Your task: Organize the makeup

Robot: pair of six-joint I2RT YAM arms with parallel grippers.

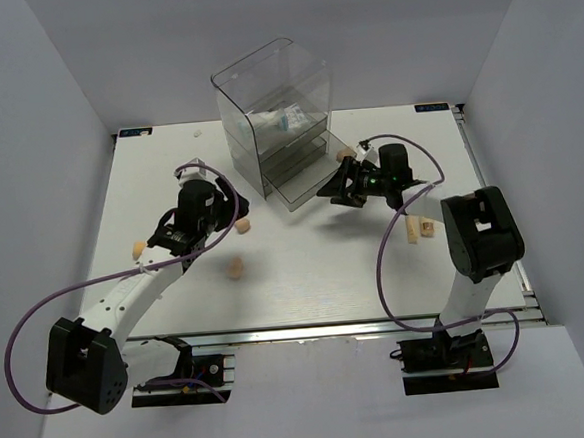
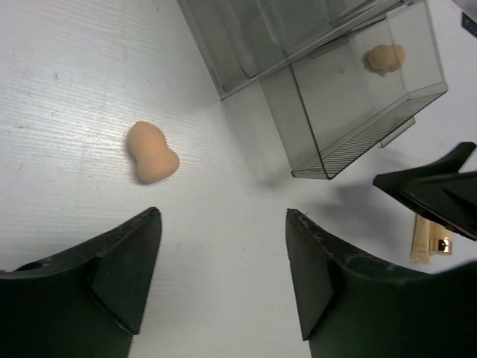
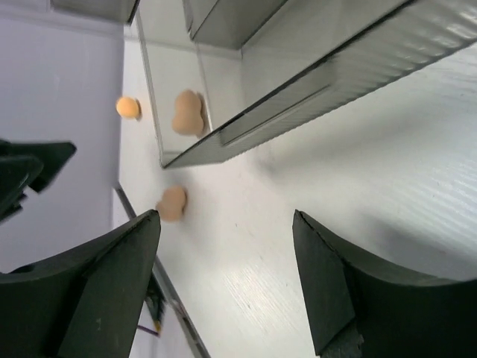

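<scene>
White worktop [image 1: 317,287]: L gripper [image 2: 223,215] and R gripper [image 3: 225,218] both gaped wide, empty. Step: sponge [image 2: 151,153] pickup pending; next prob. needed L descent over it, then drawer [image 2: 335,97].

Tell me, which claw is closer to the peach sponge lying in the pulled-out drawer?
Right. The right gripper hangs open just beside the sponge in the drawer. The left gripper sits well off to the drawer's left, over the table, near another sponge.
</scene>
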